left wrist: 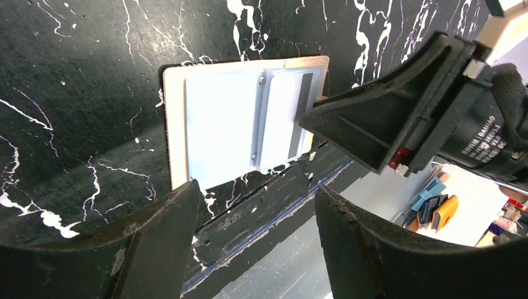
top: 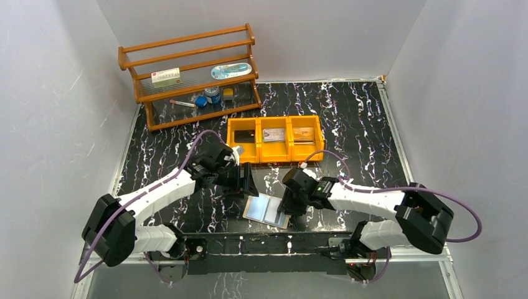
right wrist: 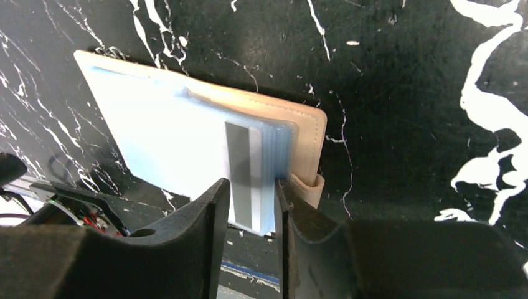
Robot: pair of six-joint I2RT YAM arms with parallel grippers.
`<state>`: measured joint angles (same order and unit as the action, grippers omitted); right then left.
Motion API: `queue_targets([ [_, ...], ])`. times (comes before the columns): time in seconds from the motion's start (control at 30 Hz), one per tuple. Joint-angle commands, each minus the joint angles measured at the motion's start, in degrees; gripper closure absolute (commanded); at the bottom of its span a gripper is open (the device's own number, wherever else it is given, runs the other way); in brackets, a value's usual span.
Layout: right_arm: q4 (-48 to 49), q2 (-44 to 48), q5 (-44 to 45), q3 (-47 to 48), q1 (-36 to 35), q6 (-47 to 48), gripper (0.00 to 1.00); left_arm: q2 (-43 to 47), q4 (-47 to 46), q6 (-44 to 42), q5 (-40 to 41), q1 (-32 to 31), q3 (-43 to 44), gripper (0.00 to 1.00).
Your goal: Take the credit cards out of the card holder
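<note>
Black fingers of your right hand [right wrist: 251,190] stand a slim gap apart at the card holder [right wrist: 155,124], on the edge nearest your right arm. They flank the end of a white card with a grey stripe [right wrist: 244,162] that lies inside the pale blue pocket. You cannot tell whether either finger presses on it, and the card lies flat. Your left hand [left wrist: 255,249] hangs wide open with nothing in it, just off the holder's far left corner. The holder lies spread flat, blue panels up and tan cover down, on the black white-veined bench [top: 348,124], close to the near edge between your two arms. Farther back sits a yellow bin [top: 274,157] with one card per compartment: a dark card [top: 243,132], a silvery-grey card [top: 273,134] and a tan card [top: 304,135]. A wooden rack [top: 187,50] stands at the back left.
</note>
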<state>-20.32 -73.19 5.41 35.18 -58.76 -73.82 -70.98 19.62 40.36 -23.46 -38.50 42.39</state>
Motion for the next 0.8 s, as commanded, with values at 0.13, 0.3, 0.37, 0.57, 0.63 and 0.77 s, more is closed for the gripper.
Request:
queue_targets([
  [0.13,4.31,-5.64,0.2,3.28,3.34,9.06,0.73,1.79,-0.8,1.4,-0.13,-0.61,-0.31,0.34],
  [0.3,7.14,-13.34,-7.31,8.36,7.26,23.96,0.77,2.63,-0.9,2.3,1.08,-0.65,-1.81,0.34],
  [0.37,4.51,-15.85,-7.35,11.68,7.41,27.07,0.74,2.88,-0.9,2.46,1.42,-0.61,-2.08,0.34],
  [0.57,-6.44,-15.49,-4.69,19.78,7.36,28.52,0.64,3.5,-0.89,4.21,2.97,-0.61,-2.57,0.35],
  [0.63,-6.26,-13.12,-4.86,19.69,7.36,27.47,0.62,3.62,-0.85,5.86,4.5,-0.61,-3.02,0.37],
  [0.77,-0.51,-9.67,-9.15,17.05,6.82,26.62,0.56,5.66,-2.5,10.38,6.6,-0.61,-4.45,0.41],
])
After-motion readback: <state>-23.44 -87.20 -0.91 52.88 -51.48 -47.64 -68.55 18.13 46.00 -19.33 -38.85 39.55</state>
